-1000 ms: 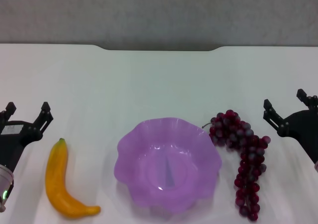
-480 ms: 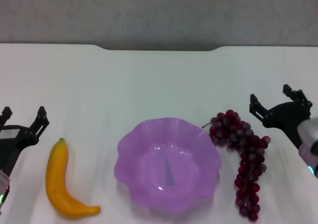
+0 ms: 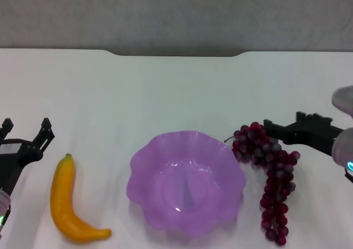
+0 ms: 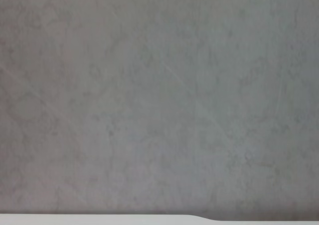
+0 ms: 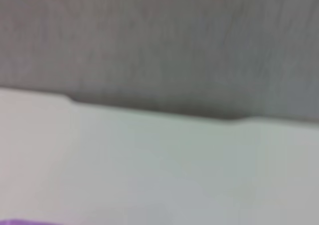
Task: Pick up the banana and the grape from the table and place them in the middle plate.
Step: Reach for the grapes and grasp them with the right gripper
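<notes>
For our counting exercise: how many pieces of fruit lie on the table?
2. The banana lies left of the middle plate, near the left gripper. The grape lies right of it, by the right gripper. None looks hidden.

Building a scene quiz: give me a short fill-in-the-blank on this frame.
1. The curved yellow banana lies on the robot's ____ side of the translucent purple scalloped plate.
2. The plate holds ____ fruit.
3. The ____ gripper is beside the dark red grape bunch.
4. The left gripper has its fingers ____.

Missing words: left; no; right; open
</notes>
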Controlling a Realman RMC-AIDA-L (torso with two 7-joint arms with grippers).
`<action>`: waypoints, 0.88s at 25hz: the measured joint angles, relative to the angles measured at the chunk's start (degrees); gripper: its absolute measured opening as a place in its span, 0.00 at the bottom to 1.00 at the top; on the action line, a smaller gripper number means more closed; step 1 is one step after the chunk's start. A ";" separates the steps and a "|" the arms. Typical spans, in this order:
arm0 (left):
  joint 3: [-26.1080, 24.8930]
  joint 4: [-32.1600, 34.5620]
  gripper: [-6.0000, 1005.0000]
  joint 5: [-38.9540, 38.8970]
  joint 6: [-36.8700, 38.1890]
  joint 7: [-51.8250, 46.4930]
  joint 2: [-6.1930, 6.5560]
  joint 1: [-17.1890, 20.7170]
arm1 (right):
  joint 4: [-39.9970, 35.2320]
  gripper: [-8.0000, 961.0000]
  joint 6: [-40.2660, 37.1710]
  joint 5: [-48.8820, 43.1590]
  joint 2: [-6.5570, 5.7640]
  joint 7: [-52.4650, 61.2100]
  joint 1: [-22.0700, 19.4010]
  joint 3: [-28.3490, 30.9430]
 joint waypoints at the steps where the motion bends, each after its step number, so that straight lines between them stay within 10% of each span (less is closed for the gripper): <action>1: 0.05 0.01 0.89 0.00 0.00 0.00 0.00 -0.01 | -0.14 0.88 3.25 -0.07 -0.03 1.26 1.04 1.34; 10: 0.02 0.05 0.89 0.00 0.00 -0.10 -0.04 -0.11 | -8.49 0.87 18.58 -1.41 -0.19 4.93 8.80 10.23; 22: 0.07 0.06 0.89 0.00 0.00 -0.12 -0.07 -0.05 | -20.99 0.86 16.35 -3.35 0.07 4.49 16.14 8.50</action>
